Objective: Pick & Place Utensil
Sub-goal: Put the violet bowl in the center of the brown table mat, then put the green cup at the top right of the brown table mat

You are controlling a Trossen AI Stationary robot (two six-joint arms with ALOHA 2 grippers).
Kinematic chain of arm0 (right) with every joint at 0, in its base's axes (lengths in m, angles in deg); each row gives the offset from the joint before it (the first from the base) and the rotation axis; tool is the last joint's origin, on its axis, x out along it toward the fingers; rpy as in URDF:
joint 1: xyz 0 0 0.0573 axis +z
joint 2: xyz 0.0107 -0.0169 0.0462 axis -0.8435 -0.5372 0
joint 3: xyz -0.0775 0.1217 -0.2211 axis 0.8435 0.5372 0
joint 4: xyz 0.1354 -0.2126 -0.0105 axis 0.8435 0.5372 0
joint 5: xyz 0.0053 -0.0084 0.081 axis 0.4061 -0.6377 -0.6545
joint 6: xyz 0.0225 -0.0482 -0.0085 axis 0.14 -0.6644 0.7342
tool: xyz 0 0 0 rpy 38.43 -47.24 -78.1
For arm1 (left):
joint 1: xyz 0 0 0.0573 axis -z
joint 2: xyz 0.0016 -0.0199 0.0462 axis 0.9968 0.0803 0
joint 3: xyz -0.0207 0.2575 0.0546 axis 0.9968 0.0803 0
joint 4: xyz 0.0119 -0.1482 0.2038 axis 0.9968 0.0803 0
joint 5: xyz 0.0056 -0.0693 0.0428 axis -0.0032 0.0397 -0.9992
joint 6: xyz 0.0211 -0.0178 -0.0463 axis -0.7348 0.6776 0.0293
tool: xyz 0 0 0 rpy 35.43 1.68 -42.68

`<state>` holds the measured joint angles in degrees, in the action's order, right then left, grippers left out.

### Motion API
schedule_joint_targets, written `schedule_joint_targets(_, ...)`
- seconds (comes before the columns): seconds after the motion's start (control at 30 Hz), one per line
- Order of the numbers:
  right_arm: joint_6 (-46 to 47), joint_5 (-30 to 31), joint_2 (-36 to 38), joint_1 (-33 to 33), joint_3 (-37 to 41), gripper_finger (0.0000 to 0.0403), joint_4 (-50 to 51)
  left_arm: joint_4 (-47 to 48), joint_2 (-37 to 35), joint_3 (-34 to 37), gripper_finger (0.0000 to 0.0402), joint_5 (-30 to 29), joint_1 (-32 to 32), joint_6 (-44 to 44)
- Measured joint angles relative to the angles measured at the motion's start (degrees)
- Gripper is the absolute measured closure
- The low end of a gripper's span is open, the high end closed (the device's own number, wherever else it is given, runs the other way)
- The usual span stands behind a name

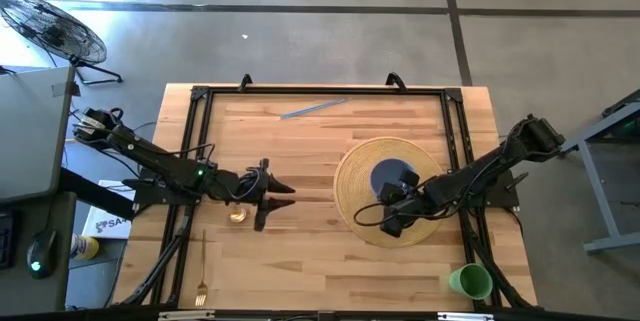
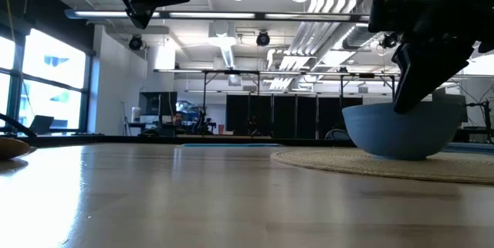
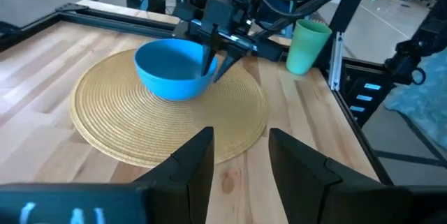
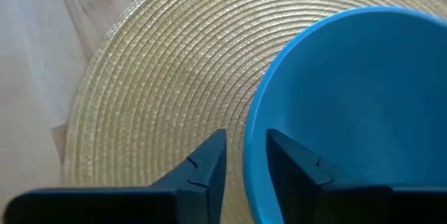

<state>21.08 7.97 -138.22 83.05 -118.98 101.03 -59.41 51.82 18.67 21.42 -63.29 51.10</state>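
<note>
On the round woven mat (image 1: 385, 193) sits a blue bowl (image 3: 174, 68), and the right end effector (image 4: 245, 155) straddles its rim, fingers slightly parted with one inside and one outside; whether they actually press the wall is hard to tell. From above, that arm covers much of the bowl. Left of the mat, the left end effector (image 1: 282, 196) hovers over bare counter (image 1: 310, 151), fingers released and holding nothing. Just beside it lies a small gold utensil (image 1: 237, 217), too small to identify. A gold fork (image 1: 201, 273) lies near the counter's front edge, its tines in full view. A green cup (image 1: 470, 281) stands at the front right corner.
</note>
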Motion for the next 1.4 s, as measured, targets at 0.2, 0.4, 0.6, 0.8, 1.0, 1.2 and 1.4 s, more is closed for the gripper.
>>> schedule_joint_targets(0.2, -0.09, -2.86, 1.49, 0.0, -1.16, 0.0267, 1.88, 0.01, 0.02, 0.0, 0.0265, -1.56, 0.0, -0.02)
schedule_joint_targets(0.4, -0.54, -3.35, 1.94, 0.0, -5.47, 0.0236, 8.13, -0.58, 1.03, 0.02, 0.0265, -1.89, 0.0, 0.66)
schedule_joint_targets(0.6, -2.13, -4.92, 1.93, 0.81, -12.37, 0.0211, 15.8, -3.18, 4.0, 0.07, 0.0265, -2.3, 0.02, 1.07)
schedule_joint_targets(0.8, -3.01, -3.08, 1.7, 7.01, -17.35, 0.0205, 16.05, -6.89, 7.38, 0.07, 0.0265, -0.32, 0.02, 0.37)
schedule_joint_targets(1.0, 2.5, -4.64, -2.33, 13.53, -19.19, 0.0205, 15.88, -7.42, 8.2, 0.07, 0.0266, 2.75, 0.02, 0.91)
schedule_joint_targets(1.2, 8.07, -8.44, -8.89, 17.45, -28.61, 0.0205, 27.48, -7.32, 8.2, 0.07, 0.0266, 1.29, -0.02, 2.85)
schedule_joint_targets(1.4, 11.5, -11.94, -13.16, 20.16, -38.76, 0.0205, 41.23, -7.55, 8.2, 0.07, 0.0266, -1.71, -0.02, 2.71)
